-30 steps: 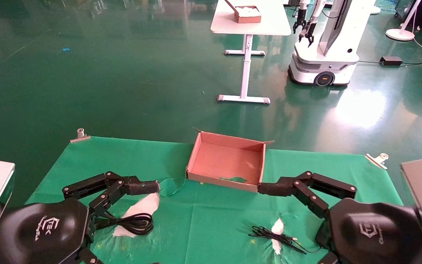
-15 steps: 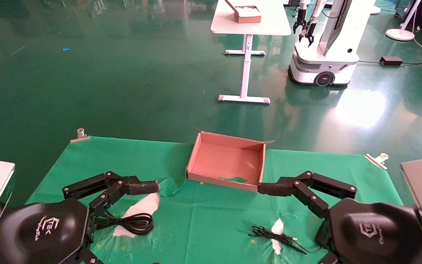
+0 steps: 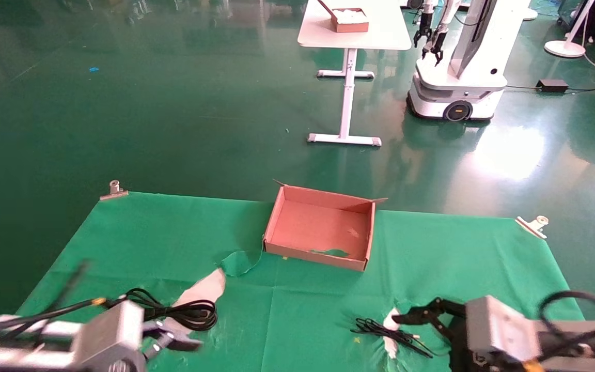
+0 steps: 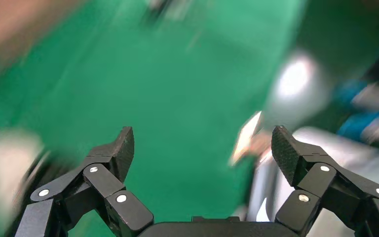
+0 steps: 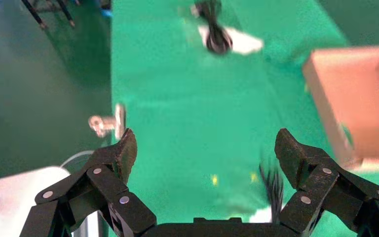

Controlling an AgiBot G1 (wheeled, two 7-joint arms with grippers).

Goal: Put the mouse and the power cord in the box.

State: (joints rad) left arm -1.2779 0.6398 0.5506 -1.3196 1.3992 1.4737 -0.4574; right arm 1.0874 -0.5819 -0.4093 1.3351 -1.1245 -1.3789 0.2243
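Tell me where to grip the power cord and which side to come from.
Grip the power cord across its bundled loops, where several strands lie side by side on the cloth, so one pinch catches them all. It lies flat, so probably come straight down from above with the left gripper, which is open and nearest; the right gripper is open near the thin wire.

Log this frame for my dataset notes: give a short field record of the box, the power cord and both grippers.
box: empty, far middle of the green cloth
power cord: looped on the cloth, near left, outside the box
left gripper: jaws open, holding nothing, by the power cord
right gripper: jaws open, holding nothing, near right over the cloth
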